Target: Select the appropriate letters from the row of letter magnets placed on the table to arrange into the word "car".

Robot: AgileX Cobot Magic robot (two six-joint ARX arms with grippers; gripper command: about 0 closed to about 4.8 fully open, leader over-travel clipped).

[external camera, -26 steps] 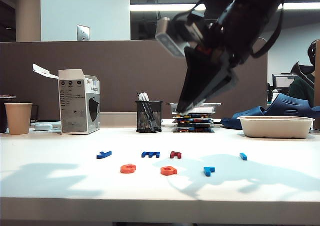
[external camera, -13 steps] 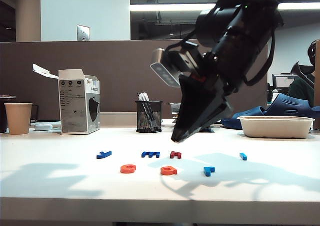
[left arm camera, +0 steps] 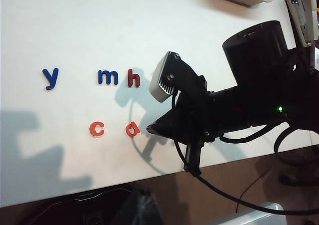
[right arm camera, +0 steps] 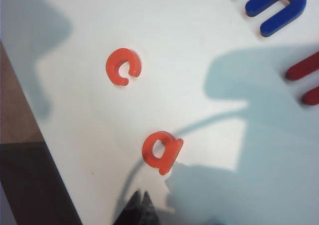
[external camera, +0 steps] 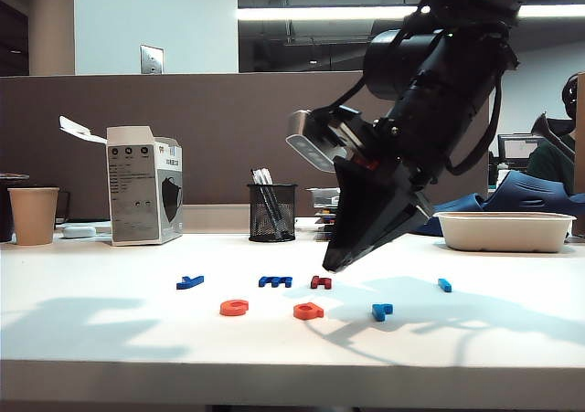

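Mesh cup [external camera: 272, 212] at the back holds pens; white tray [external camera: 504, 230] holds coloured letters. Right gripper [external camera: 330, 264] pinched shut, empty, above the "a" [external camera: 308, 311] btwn "c" [external camera: 234, 308] & "r" [external camera: 381, 311] on the table [external camera: 110, 325]. Left gripper partly visible.

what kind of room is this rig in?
Likely an office: a cubicle partition runs behind the white table, with a mesh pen holder and paper cup on it, and ceiling strip lights beyond.

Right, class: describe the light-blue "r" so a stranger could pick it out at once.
Start at the white table and find its front line of letters: orange-red "c", orange "a". The "r" lies right of the "a", the only blue letter in that line.
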